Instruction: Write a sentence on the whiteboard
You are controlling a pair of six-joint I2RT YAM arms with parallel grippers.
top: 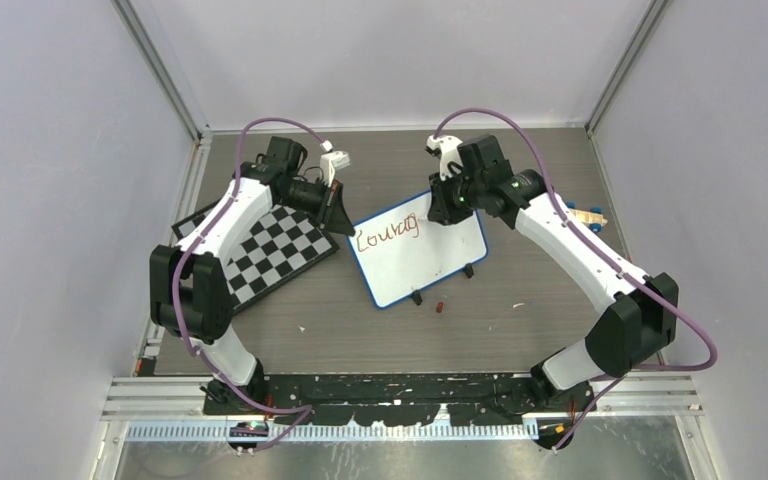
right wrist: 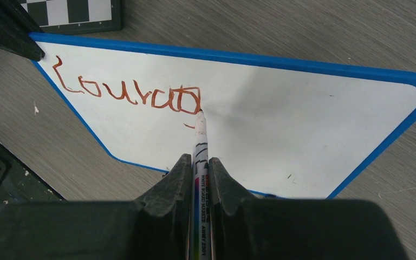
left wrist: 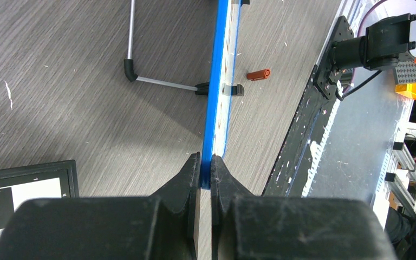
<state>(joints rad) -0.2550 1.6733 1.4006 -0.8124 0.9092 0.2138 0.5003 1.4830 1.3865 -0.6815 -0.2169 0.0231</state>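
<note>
The whiteboard (top: 432, 262) sits at the centre of the top view, and the left gripper (left wrist: 206, 161) is pinched tight on its blue edge. The right gripper (right wrist: 199, 161) clamps a marker (right wrist: 200, 135) whose tip touches the board at the end of the sentence (right wrist: 127, 95). So far it reads roughly "Courag". The first word looks almost finished, so most of the writing is likely yet to do.

Brownish-red handwriting (right wrist: 127, 95) on the whiteboard (right wrist: 303, 119) read "Coura" plus an unfinished letter, marker (right wrist: 201, 149) barrel said "WHITE BOARD MARKER"
</note>
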